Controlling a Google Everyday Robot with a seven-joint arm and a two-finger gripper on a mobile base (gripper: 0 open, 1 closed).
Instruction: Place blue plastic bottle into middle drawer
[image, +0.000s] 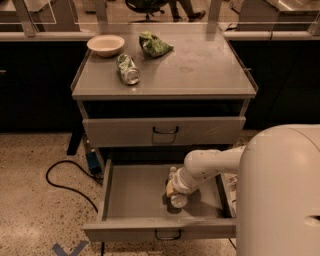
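The middle drawer (132, 195) is pulled open at the bottom of the grey cabinet, handle at front centre. My arm comes in from the right over the drawer's right half. Inside the drawer, just right of its centre, my gripper (174, 190) is shut on the blue plastic bottle (173, 173). The bottle's white cap points up and back, and its body is mostly hidden by the gripper. A dark shadow lies on the drawer floor beneath them.
The handled drawer above (165, 131) is closed. On the cabinet top (200, 65) lie a white bowl (105, 44), a crumpled green bag (155, 44) and a crushed can (128, 69). A black cable (62, 175) loops on the floor at left. My pale body (280, 195) fills the lower right.
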